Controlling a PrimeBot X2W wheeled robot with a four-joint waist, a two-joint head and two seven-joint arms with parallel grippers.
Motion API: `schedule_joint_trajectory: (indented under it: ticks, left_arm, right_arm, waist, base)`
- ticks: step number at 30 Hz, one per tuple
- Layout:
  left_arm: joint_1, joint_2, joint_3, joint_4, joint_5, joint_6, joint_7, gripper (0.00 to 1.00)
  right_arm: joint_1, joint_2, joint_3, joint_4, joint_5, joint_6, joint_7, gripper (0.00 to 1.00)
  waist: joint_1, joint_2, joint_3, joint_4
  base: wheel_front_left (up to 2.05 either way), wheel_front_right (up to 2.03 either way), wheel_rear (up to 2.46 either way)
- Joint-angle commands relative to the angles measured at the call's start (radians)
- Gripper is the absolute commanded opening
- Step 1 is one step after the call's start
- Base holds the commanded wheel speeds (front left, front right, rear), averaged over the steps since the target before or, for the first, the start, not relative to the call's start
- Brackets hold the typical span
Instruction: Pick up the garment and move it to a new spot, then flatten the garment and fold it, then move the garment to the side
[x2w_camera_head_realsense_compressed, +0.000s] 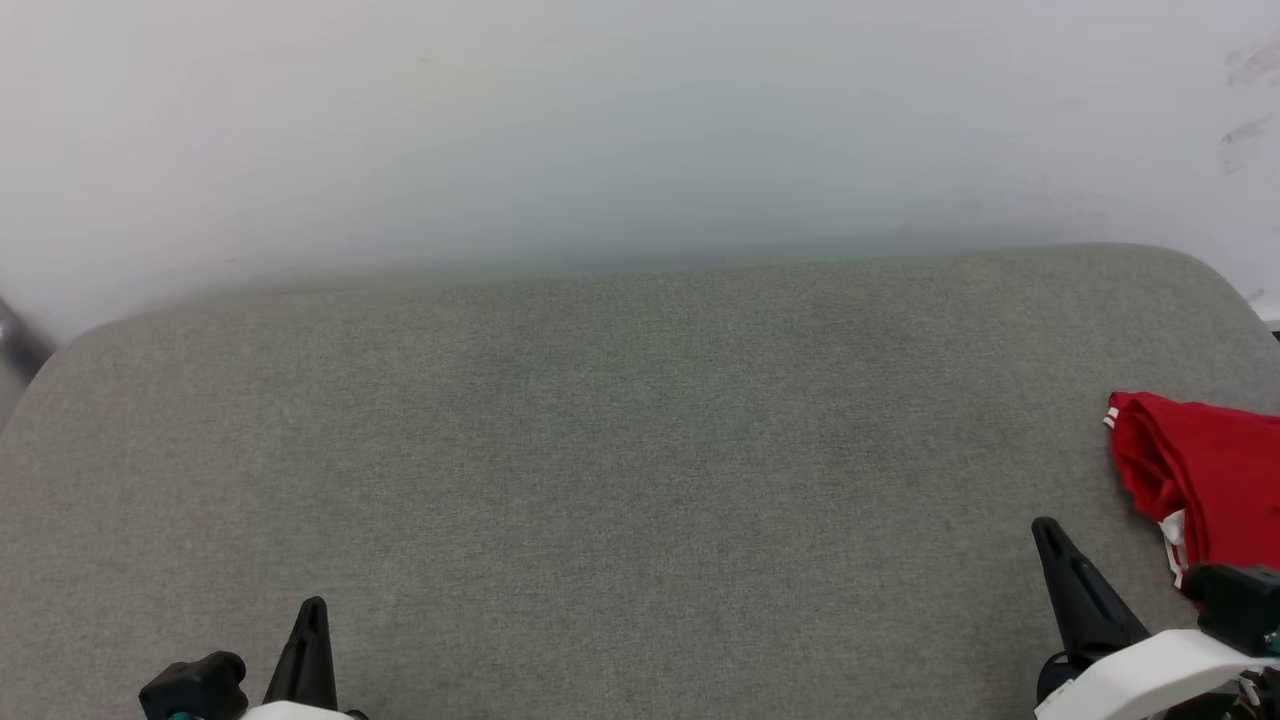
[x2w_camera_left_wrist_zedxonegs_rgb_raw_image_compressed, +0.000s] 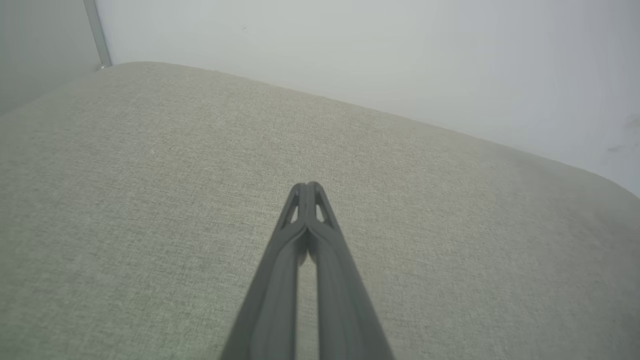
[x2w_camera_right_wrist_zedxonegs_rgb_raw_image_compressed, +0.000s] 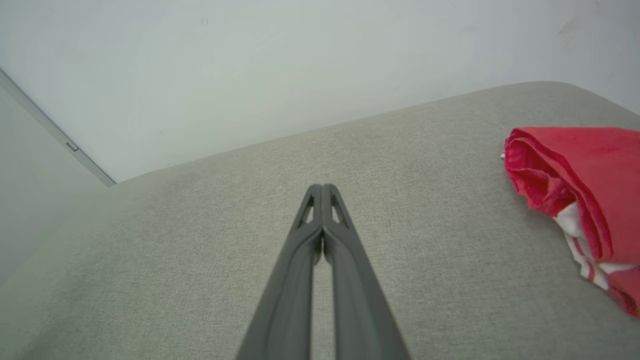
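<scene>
A: Item and location?
B: Listed: red jersey (x2w_camera_head_realsense_compressed: 1205, 470), bunched, striped trim showing; at right edge of grey fabric surface (x2w_camera_head_realsense_compressed: 600, 450), just right of right jaws, outside them.
A: Condition of jaws?
B: Noted: left jaws and right jaws pressed together, empty.

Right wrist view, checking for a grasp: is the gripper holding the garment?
No, the right gripper is shut on nothing over the grey cushion, and the garment lies apart.

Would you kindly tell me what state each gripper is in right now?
Left gripper: jaws closed, holding nothing.
Right gripper: jaws closed, holding nothing; the garment lies apart, to its right.
</scene>
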Motion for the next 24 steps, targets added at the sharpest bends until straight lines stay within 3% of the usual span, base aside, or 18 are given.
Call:
schedule_joint_trajectory:
  ticks: [1, 24]
  left_arm:
    - [-0.03, 0.001, 0.014, -0.008, -0.025, -0.009, 0.006, 0.0]
    - [-0.098, -0.071, 0.1, 0.032, -0.352, -0.105, 0.102, 0.0]
  right_arm:
    - [-0.033, 0.0, -0.006, -0.008, 0.034, 0.0, 0.001, 0.0]
    - [-0.095, 0.023, -0.037, 0.084, 0.411, 0.0, 0.011, 0.0]
  waist:
    - [0.0, 0.0, 0.0, 0.0]
    - [0.0, 0.0, 0.009, 0.012]
  base:
    - [0.0, 0.0, 0.0]
    - [0.0, 0.0, 0.0]
